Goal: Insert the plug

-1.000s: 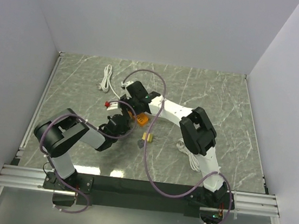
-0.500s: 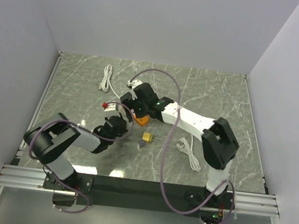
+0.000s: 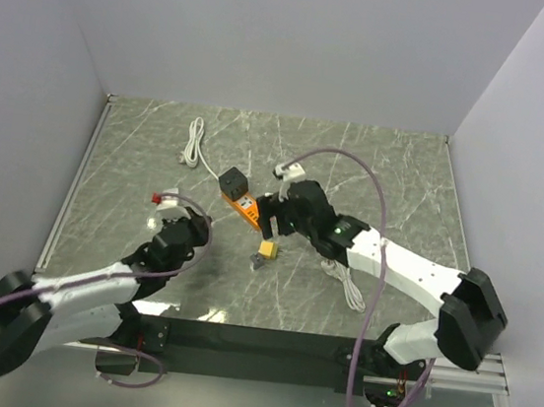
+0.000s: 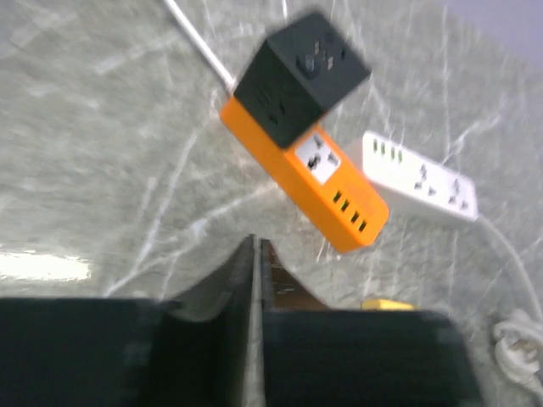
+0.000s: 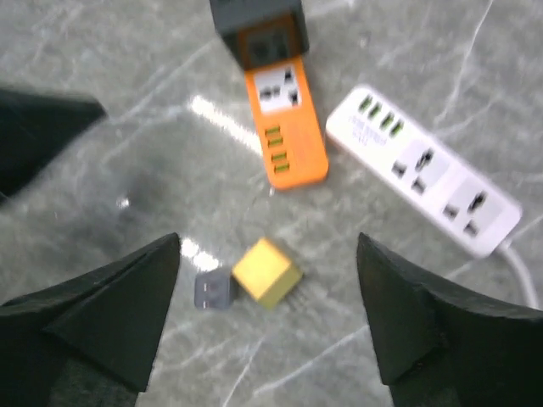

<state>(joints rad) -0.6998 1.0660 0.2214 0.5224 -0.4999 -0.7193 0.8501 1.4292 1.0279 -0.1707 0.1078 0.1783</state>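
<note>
Right wrist view, where was the yellow plug (image 5: 265,271)?
— Loose on the bench (image 3: 386,168), around its middle, slightly toward the near edge, touching a grey adapter (image 5: 212,290), near the orange strip (image 5: 288,136) but in no socket
— Grippers?
— Right gripper (image 5: 268,240) spread wide over the plug, empty; left gripper (image 4: 257,246) pressed together on nothing. I judged grasping and insertion both remained undone

The left gripper (image 4: 256,248) is shown with its fingers pressed together above the marble table (image 4: 93,161). A black cube adapter (image 4: 301,76) is seated at one end of the orange power strip (image 4: 331,195) (slightly blurred). A white power strip (image 4: 420,174) is laid just beside it.
</note>
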